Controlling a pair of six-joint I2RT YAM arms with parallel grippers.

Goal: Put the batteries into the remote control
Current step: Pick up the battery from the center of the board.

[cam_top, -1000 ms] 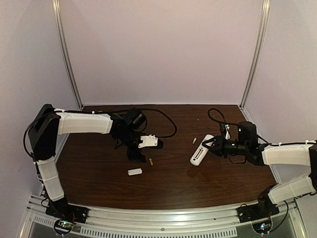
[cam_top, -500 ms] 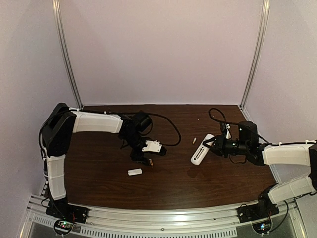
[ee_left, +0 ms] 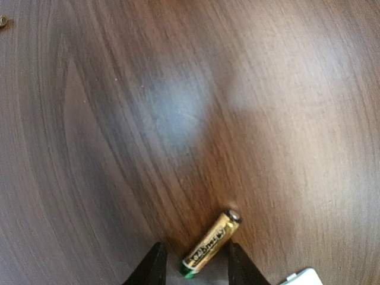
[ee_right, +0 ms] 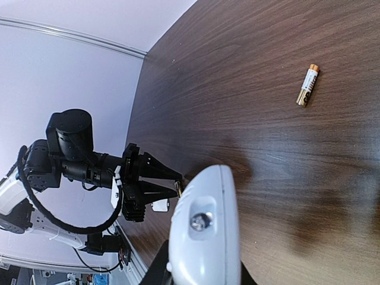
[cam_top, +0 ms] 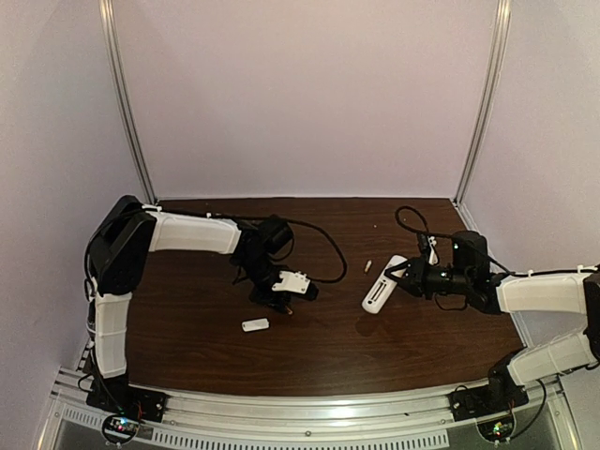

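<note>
One golden battery (ee_left: 211,243) lies on the dark wood table between my left gripper's (ee_left: 195,254) open fingertips; neither finger presses it. In the top view my left gripper (cam_top: 281,298) is low over that spot and partly hides the battery. The second battery (cam_top: 367,266) lies apart, left of the remote's far end, and shows in the right wrist view (ee_right: 307,85). My right gripper (cam_top: 403,277) is shut on one end of the white remote control (cam_top: 381,286), which points toward the left arm. In the right wrist view the remote (ee_right: 205,231) is seen end-on.
A small flat white cover piece (cam_top: 255,325) lies on the table in front of my left gripper, also in the right wrist view (ee_right: 159,206). Black cables (cam_top: 319,246) trail over the table behind both arms. Walls close in the back and sides.
My left gripper has moved right and toward the near edge, coming down around the near battery. The right gripper with the remote has barely shifted.
</note>
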